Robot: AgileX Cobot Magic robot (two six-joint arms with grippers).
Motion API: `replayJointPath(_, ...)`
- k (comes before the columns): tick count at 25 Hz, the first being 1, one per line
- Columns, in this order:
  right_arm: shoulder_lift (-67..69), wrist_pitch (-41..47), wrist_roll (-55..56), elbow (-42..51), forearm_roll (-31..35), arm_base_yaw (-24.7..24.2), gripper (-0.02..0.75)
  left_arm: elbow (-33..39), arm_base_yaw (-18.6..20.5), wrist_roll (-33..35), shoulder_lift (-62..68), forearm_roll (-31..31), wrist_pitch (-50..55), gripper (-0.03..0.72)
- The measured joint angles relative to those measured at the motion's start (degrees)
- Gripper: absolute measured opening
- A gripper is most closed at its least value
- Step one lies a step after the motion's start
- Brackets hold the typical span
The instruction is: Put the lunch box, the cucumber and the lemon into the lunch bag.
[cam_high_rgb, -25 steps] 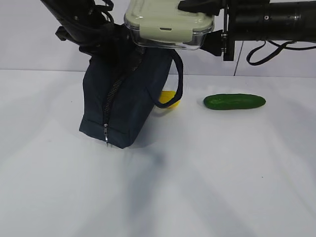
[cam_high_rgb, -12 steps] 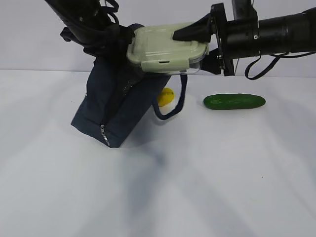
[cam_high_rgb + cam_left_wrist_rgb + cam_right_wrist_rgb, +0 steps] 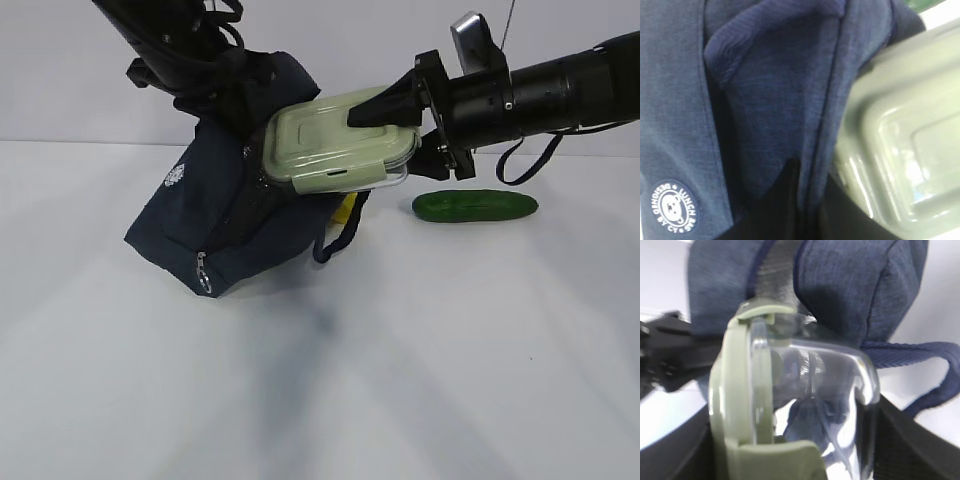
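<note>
The navy lunch bag point(image 3: 215, 215) is lifted and tipped, its top facing right. My left gripper point(image 3: 235, 95) is shut on the fabric at the bag's top edge; in the left wrist view the fabric point(image 3: 765, 100) is pinched between its dark fingers point(image 3: 810, 200). My right gripper point(image 3: 385, 140) is shut on the lunch box point(image 3: 335, 145), sage lid up, its left end pressed against the bag's mouth. The box fills the right wrist view point(image 3: 790, 405) in front of the bag point(image 3: 850, 285). The cucumber point(image 3: 475, 205) lies on the table at the right. The lemon point(image 3: 345, 208) peeks out behind the bag's handle.
A loop handle point(image 3: 340, 235) hangs down under the lunch box; it also shows in the right wrist view point(image 3: 920, 355). The zipper pull point(image 3: 203, 283) hangs at the bag's low front corner. White table point(image 3: 400, 380) with a white wall behind.
The bag has been tipped further over, its bottom swinging left. The right gripper has brought the lunch box down, tilted, from above the bag to its mouth.
</note>
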Motion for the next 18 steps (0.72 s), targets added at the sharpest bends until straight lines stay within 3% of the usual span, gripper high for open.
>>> replayJointPath(18, 0.2, -8.1, -2.3, 0.0, -1.4, 5.9, 0.524, 0.0, 0.0, 0.0, 0.0, -3.2, 3.3, 0.009)
